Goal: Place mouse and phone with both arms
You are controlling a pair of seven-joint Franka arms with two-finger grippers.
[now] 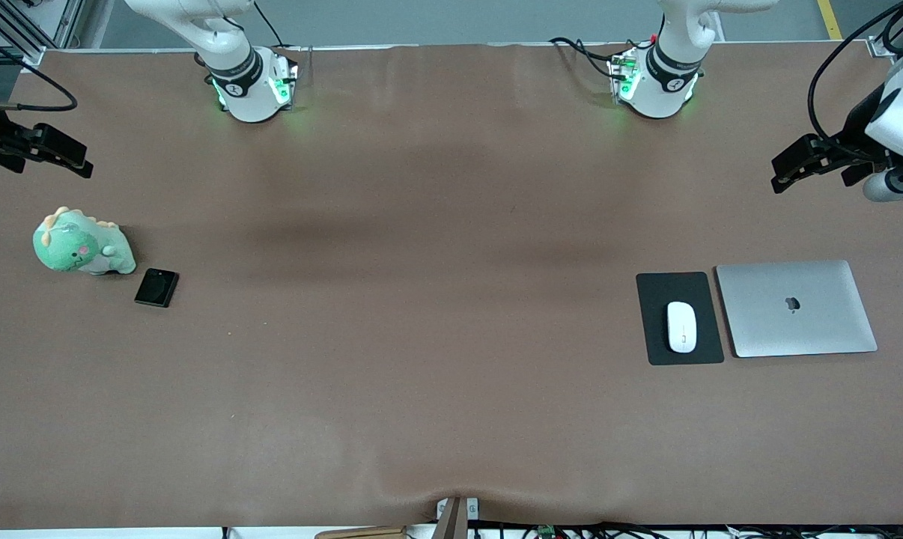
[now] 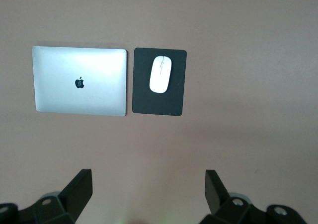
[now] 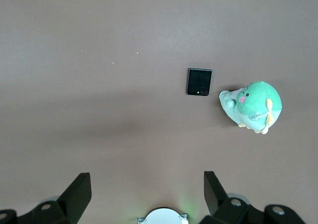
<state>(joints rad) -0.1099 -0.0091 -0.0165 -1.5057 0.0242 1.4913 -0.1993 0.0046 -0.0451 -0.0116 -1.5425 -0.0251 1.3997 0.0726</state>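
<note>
The white mouse (image 1: 681,326) lies on a dark mouse pad (image 1: 679,288) toward the left arm's end of the table; it also shows in the left wrist view (image 2: 160,74). The black phone (image 1: 156,287) lies on the bare table beside a green plush toy (image 1: 81,244) at the right arm's end; it also shows in the right wrist view (image 3: 199,81). My left gripper (image 1: 785,168) is open and empty, high over its end of the table. My right gripper (image 1: 73,159) is open and empty, high over its end. In each wrist view the jaws (image 2: 147,186) (image 3: 147,186) stand wide apart.
A closed silver laptop (image 1: 796,308) lies beside the mouse pad, at the left arm's end; it shows in the left wrist view (image 2: 79,81) too. The plush toy shows in the right wrist view (image 3: 252,106). The brown table top (image 1: 421,299) spans the middle.
</note>
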